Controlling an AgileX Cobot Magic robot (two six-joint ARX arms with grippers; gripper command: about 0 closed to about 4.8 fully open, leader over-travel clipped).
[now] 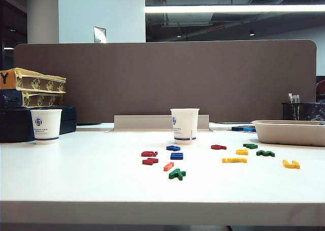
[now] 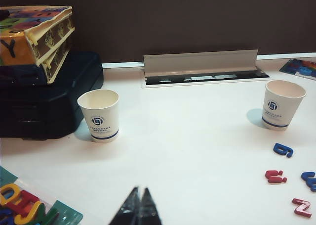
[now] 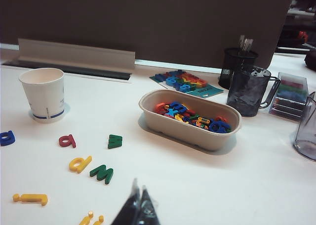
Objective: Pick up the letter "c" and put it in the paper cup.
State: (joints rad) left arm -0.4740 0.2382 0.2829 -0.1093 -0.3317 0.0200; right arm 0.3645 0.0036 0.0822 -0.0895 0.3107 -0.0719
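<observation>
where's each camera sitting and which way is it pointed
Exterior: low at the table's near edge, facing the partition; no arm shows.
Left wrist: above the left side, facing the logo-front cup; shut left gripper shows.
Right wrist: above the right side, facing the tray of letters; shut right gripper shows.
Shared: all three see the paper cup.

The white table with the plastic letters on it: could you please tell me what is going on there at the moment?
Nothing is being handled right now. The left hand and the right hand are both shut and empty, hanging above the white table. The white paper cup with the blue band stands upright behind the scattered coloured plastic letters. No orange-red C-shaped letter shows on the table, and the cup's bottom is hidden.
</observation>
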